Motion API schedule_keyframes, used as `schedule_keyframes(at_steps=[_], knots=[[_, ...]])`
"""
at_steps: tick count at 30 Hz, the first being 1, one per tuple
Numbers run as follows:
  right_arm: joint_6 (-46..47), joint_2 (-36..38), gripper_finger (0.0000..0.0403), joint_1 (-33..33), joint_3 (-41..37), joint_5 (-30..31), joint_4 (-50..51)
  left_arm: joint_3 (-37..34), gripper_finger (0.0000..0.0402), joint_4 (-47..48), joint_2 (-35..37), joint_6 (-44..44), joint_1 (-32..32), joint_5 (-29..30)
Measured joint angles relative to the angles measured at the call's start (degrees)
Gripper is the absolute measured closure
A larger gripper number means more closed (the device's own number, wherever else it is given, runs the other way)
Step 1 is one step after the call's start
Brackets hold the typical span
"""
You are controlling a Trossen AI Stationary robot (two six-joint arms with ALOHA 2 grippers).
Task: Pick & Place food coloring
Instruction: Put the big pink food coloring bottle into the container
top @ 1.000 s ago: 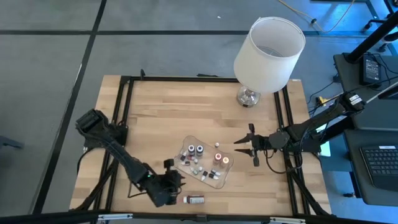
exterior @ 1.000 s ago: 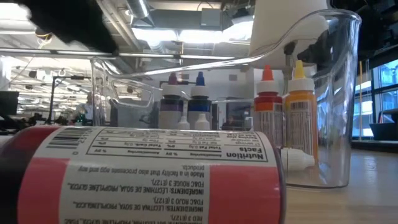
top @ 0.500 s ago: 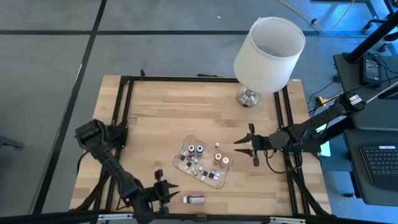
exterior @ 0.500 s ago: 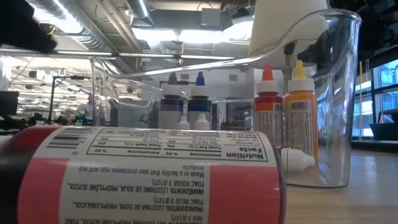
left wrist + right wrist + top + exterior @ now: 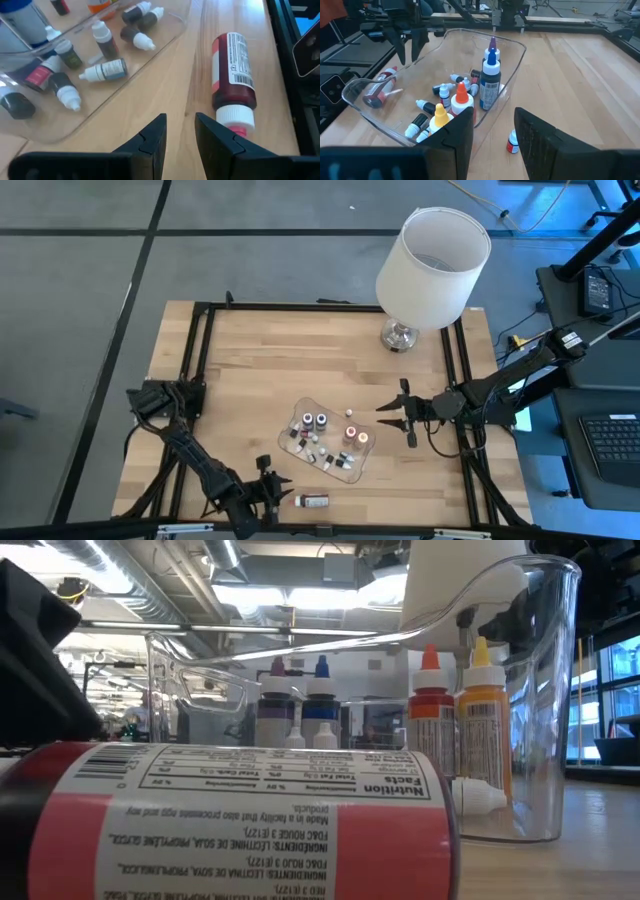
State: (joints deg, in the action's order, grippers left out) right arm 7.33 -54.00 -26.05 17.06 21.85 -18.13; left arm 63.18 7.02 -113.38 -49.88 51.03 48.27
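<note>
Material: pale butcher-block table (image 5: pixel 260 380) inside a black frame, with a clear plastic tray (image 5: pixel 352 473) near its front edge.
Red bottle: a food coloring bottle (image 5: pixel 232 70) lies on its side on the wood, just outside the tray and just ahead of the left gripper (image 5: pixel 180 131).
Axis: its long axis runs along the table's front edge, white cap toward that gripper, base away.
Left gripper: low over the front edge, fingers a narrow gap apart, holding nothing.
Right gripper: right gripper (image 5: pixel 393 416) hovers just beside the tray's far-right side, fingers parted, empty.
Tray contents: just ahead of the right gripper, several bottles stand upright and small ones lie scattered.
Stray: one tiny red bottle (image 5: pixel 512 142) stands on the wood beside it.
Room: a white-shaded lamp (image 5: pixel 432 252) stands at the back; grey floor around.
</note>
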Motion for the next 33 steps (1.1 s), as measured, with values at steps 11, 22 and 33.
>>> schedule_keyframes(at_steps=[11, 22, 33], knots=[[-0.18, 0.0, 0.0258, -0.02, 0.0, 0.0, 0.0, 0.0, 0.0222, -0.04, 0.0, -0.33, -0.97, -1.08], [0.14, 0.0, 0.0258, -0.02, 0.0, 0.0, 0.0, 0.0, 0.0186, -8.91, 0.0, 5.21, 0.73, 2.98], [1.78, 0.0, 0.0258, 0.0, 0.0, 0.0, 0.0, 0.0, 0.0187, -23.68, -6.87, 7.97, 2.99, 8.61]])
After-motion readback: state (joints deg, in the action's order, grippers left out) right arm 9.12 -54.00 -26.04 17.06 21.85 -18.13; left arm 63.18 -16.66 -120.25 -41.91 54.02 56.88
